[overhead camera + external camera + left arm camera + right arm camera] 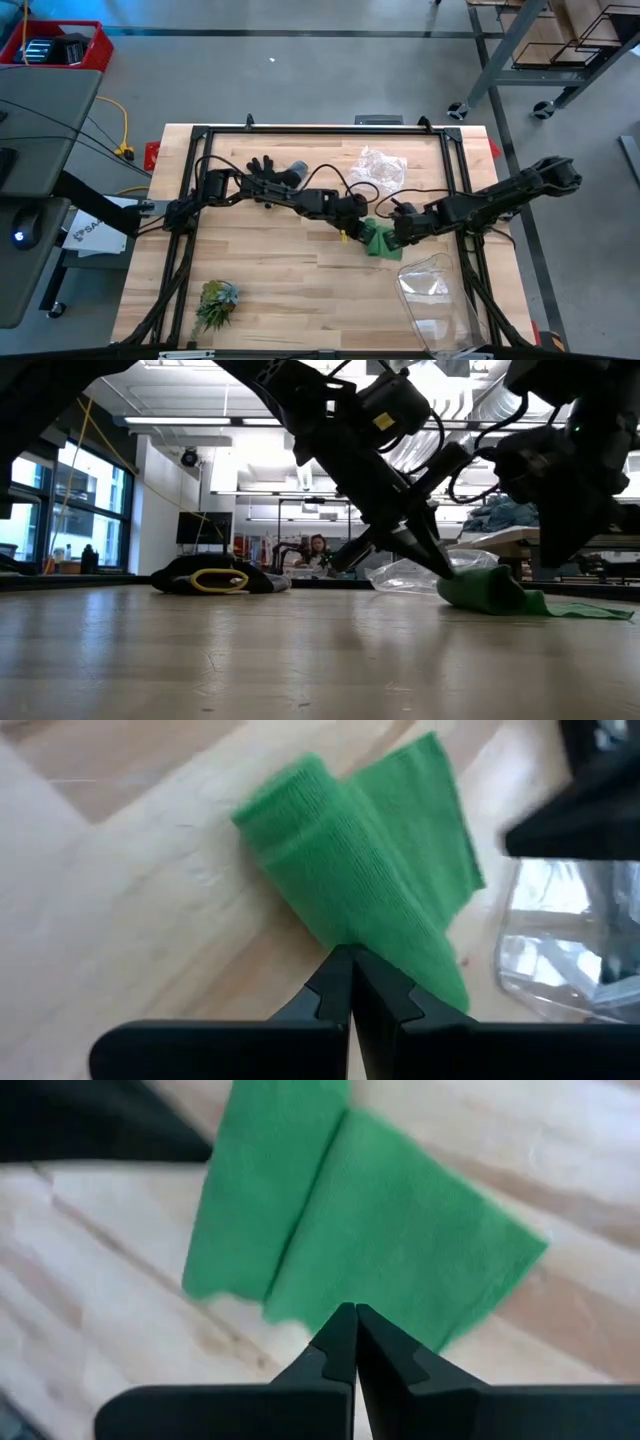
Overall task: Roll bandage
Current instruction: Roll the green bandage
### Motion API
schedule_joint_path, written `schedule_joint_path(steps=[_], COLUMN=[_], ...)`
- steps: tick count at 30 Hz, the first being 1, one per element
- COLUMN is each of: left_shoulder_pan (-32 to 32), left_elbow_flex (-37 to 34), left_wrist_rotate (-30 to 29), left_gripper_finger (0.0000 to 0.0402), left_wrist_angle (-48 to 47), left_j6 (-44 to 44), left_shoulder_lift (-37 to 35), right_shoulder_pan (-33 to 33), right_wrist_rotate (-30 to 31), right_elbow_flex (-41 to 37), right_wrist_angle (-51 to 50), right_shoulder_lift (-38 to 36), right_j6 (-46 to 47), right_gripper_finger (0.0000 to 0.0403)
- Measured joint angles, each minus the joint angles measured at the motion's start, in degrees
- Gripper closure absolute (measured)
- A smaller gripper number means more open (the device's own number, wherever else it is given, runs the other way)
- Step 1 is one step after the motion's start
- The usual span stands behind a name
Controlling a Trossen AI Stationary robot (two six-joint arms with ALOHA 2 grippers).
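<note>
- Green bandage (pixel 381 240) right of surface (pixel 290 275) centre, partly rolled, loose tail trailing toward 3 o'clock.
- Left end effector (pixel 356 231) pinched closed at roll's 9 o'clock edge.
- Right end effector (pixel 400 233) closed too, at 3 o'clock; both equally near.

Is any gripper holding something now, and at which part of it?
Both are shut at the bandage: the left gripper at its rolled part, the right gripper at the flat end's edge. Whether fabric is pinched cannot be told.

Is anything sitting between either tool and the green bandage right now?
Nothing visible. Both the left tool and the right tool are shut with their tips right at the bandage; the clear plastic lies off to the side.
</note>
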Motion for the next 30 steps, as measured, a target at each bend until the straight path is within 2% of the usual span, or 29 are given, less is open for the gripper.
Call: schedule_joint_path(steps=[3, 13, 30], left_shoulder_pan=[-0.43, -0.44, -0.65], left_elbow_flex=[0.0, 0.0, 0.04], left_wrist_rotate=[0.13, 0.11, -2.89], left_gripper_finger=[0.0402, 0.0401, 0.0401], left_wrist_angle=[0.93, 2.98, 6.17], left_j6=[-0.32, -0.98, -1.0], left_shoulder_lift=[0.0, 0.0, 0.35], right_shoulder_pan=[-0.25, -0.42, -0.44], right_wrist_rotate=[1.98, 1.28, 1.94], right_elbow_flex=[0.0, 0.0, 0.0], right_wrist_angle=[0.08, 1.72, -0.87], right_shoulder_lift=[1.85, 7.64, 8.15], right_j6=[0.12, 0.09, 2.67], right_gripper_finger=[0.0403, 0.0403, 0.0403])
